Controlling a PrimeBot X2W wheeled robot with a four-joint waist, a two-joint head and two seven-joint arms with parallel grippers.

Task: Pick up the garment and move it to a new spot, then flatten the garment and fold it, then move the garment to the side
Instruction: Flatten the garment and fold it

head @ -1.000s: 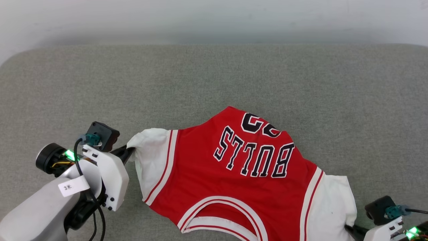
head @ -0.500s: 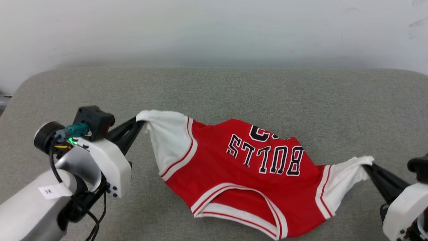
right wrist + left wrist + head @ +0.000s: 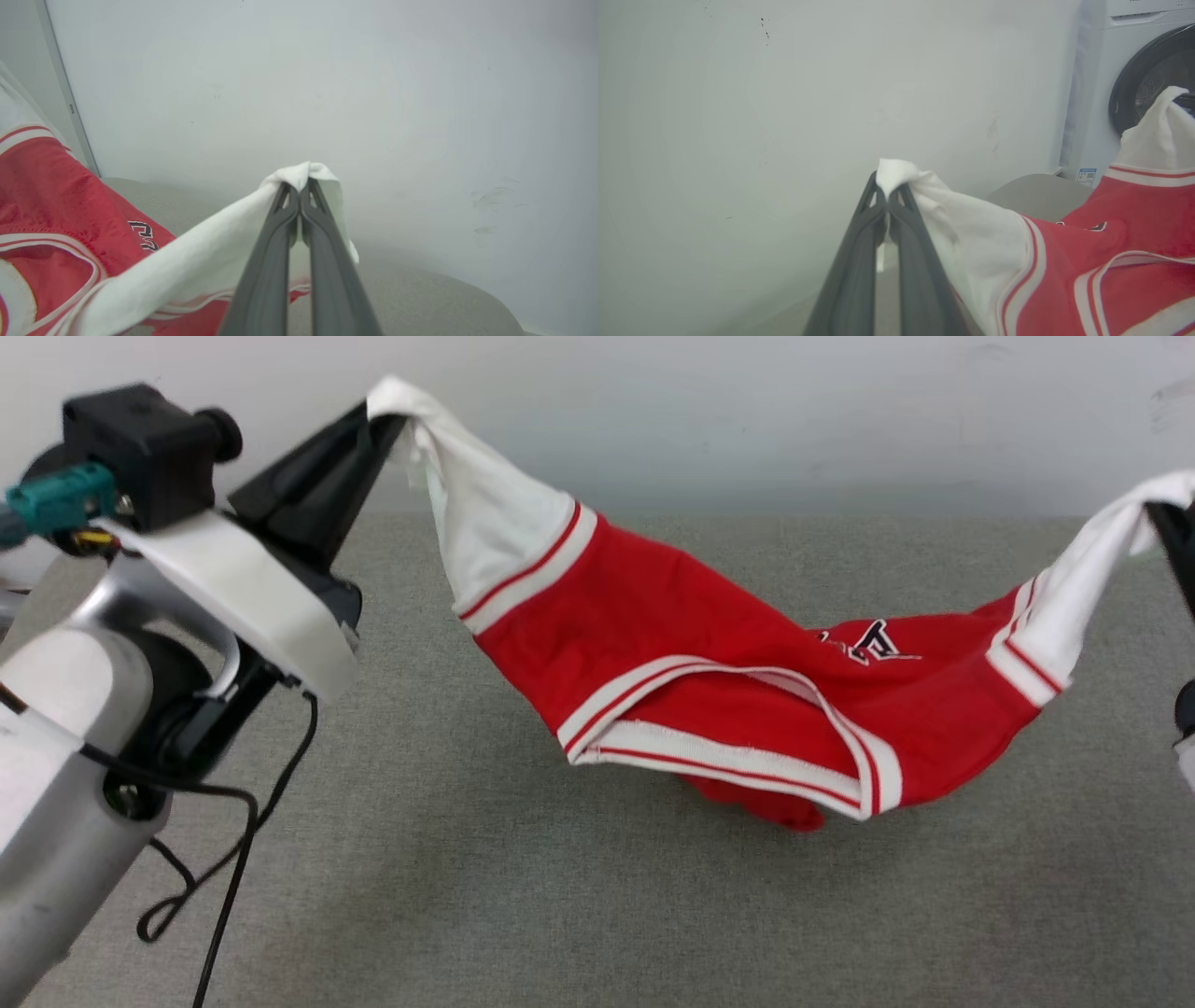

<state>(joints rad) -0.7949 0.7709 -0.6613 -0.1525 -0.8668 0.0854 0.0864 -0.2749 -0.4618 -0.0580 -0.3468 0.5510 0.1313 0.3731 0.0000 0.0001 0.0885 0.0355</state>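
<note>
The left gripper (image 3: pixel 888 189), dark fingers pinched tight, clamps one white sleeve tip. The right gripper (image 3: pixel 299 189) clamps the other. Between them the red jersey T-shirt with striped trim (image 3: pixel 747 653) sags hammock-like, its belly low over the grey fabric-covered surface (image 3: pixel 560 915).

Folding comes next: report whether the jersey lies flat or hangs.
Hanging, not flat: the jersey sags between the left gripper and right gripper, each shut on a white sleeve.

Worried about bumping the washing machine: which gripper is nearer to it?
Right. The right gripper pinches a sleeve in front of the washing machine; the left gripper holds the opposite sleeve, farther away.
</note>
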